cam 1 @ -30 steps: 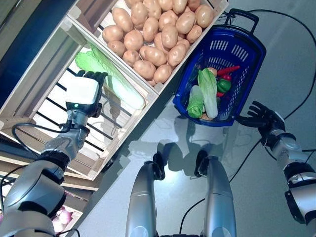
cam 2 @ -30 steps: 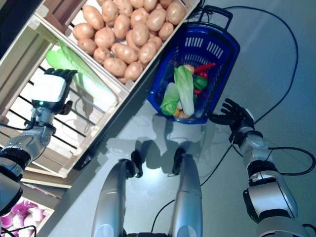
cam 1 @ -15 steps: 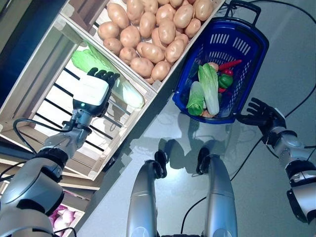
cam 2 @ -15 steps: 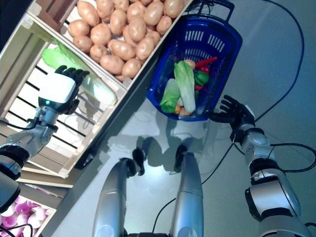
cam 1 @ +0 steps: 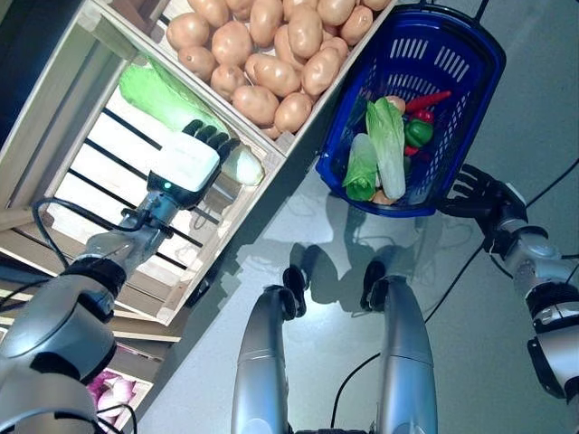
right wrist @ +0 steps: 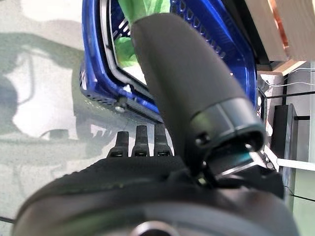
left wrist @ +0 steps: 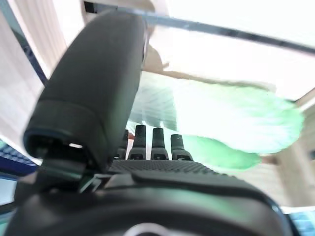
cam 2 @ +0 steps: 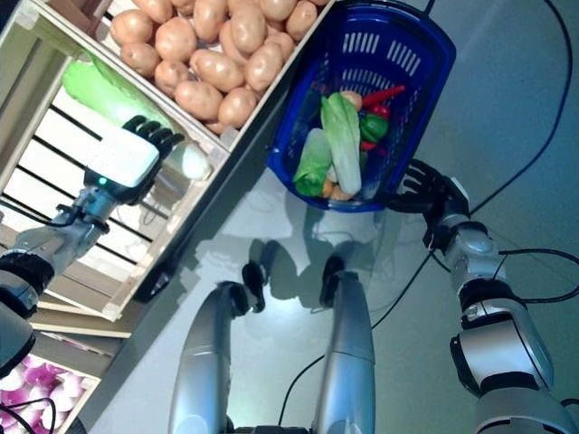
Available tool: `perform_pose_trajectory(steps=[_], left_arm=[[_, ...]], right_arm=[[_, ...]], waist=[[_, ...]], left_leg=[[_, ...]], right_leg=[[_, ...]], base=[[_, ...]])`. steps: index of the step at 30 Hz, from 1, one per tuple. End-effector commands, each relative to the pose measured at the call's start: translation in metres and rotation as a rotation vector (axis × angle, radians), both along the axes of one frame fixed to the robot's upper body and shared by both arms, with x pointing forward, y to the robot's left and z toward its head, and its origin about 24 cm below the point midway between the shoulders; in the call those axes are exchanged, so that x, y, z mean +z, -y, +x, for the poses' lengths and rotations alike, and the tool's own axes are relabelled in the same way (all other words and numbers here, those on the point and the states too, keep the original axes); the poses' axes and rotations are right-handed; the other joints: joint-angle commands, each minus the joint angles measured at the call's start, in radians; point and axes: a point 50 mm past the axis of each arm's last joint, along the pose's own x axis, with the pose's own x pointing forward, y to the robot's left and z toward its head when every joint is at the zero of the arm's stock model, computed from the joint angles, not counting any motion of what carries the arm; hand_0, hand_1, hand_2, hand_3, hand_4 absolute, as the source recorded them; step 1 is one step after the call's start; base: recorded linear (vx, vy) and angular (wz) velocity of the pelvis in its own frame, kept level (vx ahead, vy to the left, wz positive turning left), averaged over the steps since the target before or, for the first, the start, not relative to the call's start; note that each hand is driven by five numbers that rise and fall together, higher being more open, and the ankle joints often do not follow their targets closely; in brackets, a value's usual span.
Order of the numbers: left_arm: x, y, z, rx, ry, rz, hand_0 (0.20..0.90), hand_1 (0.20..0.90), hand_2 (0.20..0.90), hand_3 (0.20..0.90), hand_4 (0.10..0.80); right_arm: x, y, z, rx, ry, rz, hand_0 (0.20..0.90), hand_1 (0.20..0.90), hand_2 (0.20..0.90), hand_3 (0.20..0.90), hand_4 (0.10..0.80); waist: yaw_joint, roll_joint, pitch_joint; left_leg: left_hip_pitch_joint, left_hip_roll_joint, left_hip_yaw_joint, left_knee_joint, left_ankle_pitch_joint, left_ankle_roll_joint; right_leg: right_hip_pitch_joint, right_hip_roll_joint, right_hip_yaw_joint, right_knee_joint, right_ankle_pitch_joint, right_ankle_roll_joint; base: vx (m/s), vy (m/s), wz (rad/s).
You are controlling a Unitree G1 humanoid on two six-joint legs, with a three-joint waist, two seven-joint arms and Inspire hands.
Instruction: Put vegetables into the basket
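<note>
**Q:** Which step are you on?

**A:** Reaching for the cabbage point(cam 1: 167, 99). It's lying in the crate point(cam 1: 63, 136) next to the potatoes point(cam 1: 262, 54). My left hand point(cam 1: 194, 163) is right over its pale end, fingers straight, gripping nothing so far. Next I'd guess: curl around it, lift, carry it over.

**Q:** And the basket?

**A:** The basket point(cam 1: 470, 81) sits on the grey floor point(cam 1: 507, 362) beside the crate, greens already inside. My right hand point(cam 2: 425, 192) rests relaxed against its rim.

A long pale-green cabbage point(cam 1: 172, 104) lies slantwise in the slatted wooden crate; the blue basket point(cam 1: 457, 63) (already holding greens) stands on the floor.
</note>
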Motion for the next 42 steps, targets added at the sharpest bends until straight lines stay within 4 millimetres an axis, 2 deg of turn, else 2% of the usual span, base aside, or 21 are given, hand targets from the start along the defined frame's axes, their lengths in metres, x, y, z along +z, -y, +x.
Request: perform_pose_trajectory(steps=[1,12,17,18,19,26,31,34,35,38,42], left_arm=[[0.038,-0.004,-0.002,-0.046,0.064,0.088,0.9,0.9,0.9,0.9,0.8],[0.056,0.011,0.004,-0.054,0.059,0.16,0.9,0.9,0.9,0.9,0.8],[0.07,0.001,0.013,0.151,0.012,0.134,0.9,0.9,0.9,0.9,0.8],[0.072,0.001,0.014,0.172,0.016,0.12,0.773,0.773,0.773,0.773,0.715],[0.075,-0.001,0.014,0.187,0.028,0.088,0.3,0.3,0.3,0.3,0.4],[0.092,-0.004,0.013,0.183,0.107,0.003,0.3,0.3,0.3,0.3,0.4],[0.087,-0.005,0.011,0.152,0.113,-0.003,0.3,0.3,0.3,0.3,0.4],[0.083,-0.004,0.008,0.108,0.13,-0.024,0.3,0.3,0.3,0.3,0.4],[0.077,-0.005,0.006,0.089,0.125,-0.026,0.3,0.3,0.3,0.3,0.4],[0.065,-0.009,-0.001,0.033,0.139,-0.066,0.3,0.3,0.3,0.3,0.4],[0.056,-0.013,-0.009,-0.022,0.164,-0.165,0.3,0.3,0.3,0.3,0.4]], right_arm=[[0.05,0.015,0.001,0.007,0.172,-0.042,0.9,0.9,0.9,0.9,0.8],[0.055,0.015,0.003,0.0,0.176,-0.038,0.9,0.9,0.9,0.9,0.8],[0.061,0.015,0.004,0.002,0.192,-0.03,0.9,0.9,0.9,0.9,0.8],[0.062,0.014,0.005,0.002,0.197,-0.026,0.9,0.9,0.9,0.9,0.8],[0.063,0.013,0.005,0.002,0.202,-0.021,0.9,0.9,0.9,0.9,0.8],[0.063,0.011,0.005,0.001,0.224,0.011,0.9,0.9,0.9,0.9,0.8],[0.054,0.01,0.003,0.018,0.206,0.024,0.9,0.9,0.9,0.9,0.8],[0.046,0.008,0.002,0.033,0.204,0.042,0.9,0.9,0.9,0.9,0.8],[0.04,0.007,0.001,0.042,0.194,0.047,0.9,0.9,0.9,0.9,0.8],[0.027,0.001,-0.002,0.071,0.183,0.06,0.9,0.9,0.9,0.9,0.8],[0.014,-0.003,-0.005,0.103,0.173,0.081,0.9,0.9,0.9,0.9,0.8]], waist=[[-0.024,0.037,-0.003],[-0.023,0.04,-0.003],[-0.024,0.034,-0.003],[-0.024,0.032,-0.003],[-0.024,0.03,-0.003],[-0.021,0.018,-0.003],[-0.021,0.012,-0.003],[-0.019,0.006,-0.003],[-0.017,0.002,-0.003],[-0.015,-0.006,-0.003],[-0.013,-0.015,-0.004]], left_leg=[[0.014,0.014,-0.021,-0.113,0.021,-0.037],[-0.047,0.017,-0.028,-0.08,0.019,-0.033],[-0.105,0.02,-0.034,-0.031,0.005,-0.023],[-0.116,0.021,-0.035,-0.021,0.003,-0.021],[-0.13,0.021,-0.037,-0.01,0.0,-0.02],[-0.172,0.022,-0.047,0.035,-0.013,-0.009],[-0.13,0.025,-0.043,0.003,-0.003,-0.013],[-0.075,0.026,-0.038,-0.033,0.007,-0.021],[-0.023,0.027,-0.038,-0.052,-0.005,-0.035],[0.094,0.031,-0.021,-0.127,0.016,-0.045],[0.227,0.027,-0.011,-0.191,0.035,-0.045]], right_leg=[[0.068,-0.026,0.007,-0.085,0.053,0.035],[0.015,-0.025,0.017,-0.062,0.058,0.038],[-0.041,-0.031,0.018,-0.018,0.055,0.039],[-0.051,-0.032,0.019,-0.011,0.054,0.039],[-0.063,-0.032,0.02,-0.001,0.053,0.038],[-0.1,-0.034,0.015,0.036,0.047,0.034],[-0.056,-0.027,0.007,0.005,0.052,0.037],[0.001,-0.02,-0.001,-0.033,0.06,0.04],[0.055,-0.015,-0.002,-0.054,0.049,0.052],[0.173,-0.011,-0.016,-0.126,0.061,0.057],[0.309,-0.018,-0.032,-0.189,0.067,0.052]], base=[[0.0,0.0,0.0],[0.0,0.0,0.0],[-0.013,-0.002,0.01],[-0.039,-0.011,0.03],[-0.042,-0.018,0.02],[-0.015,-0.009,0.01],[0.008,0.0,0.0],[0.079,-0.011,-0.04],[0.119,-0.019,-0.09],[0.127,-0.017,-0.09],[0.073,-0.013,-0.1]])
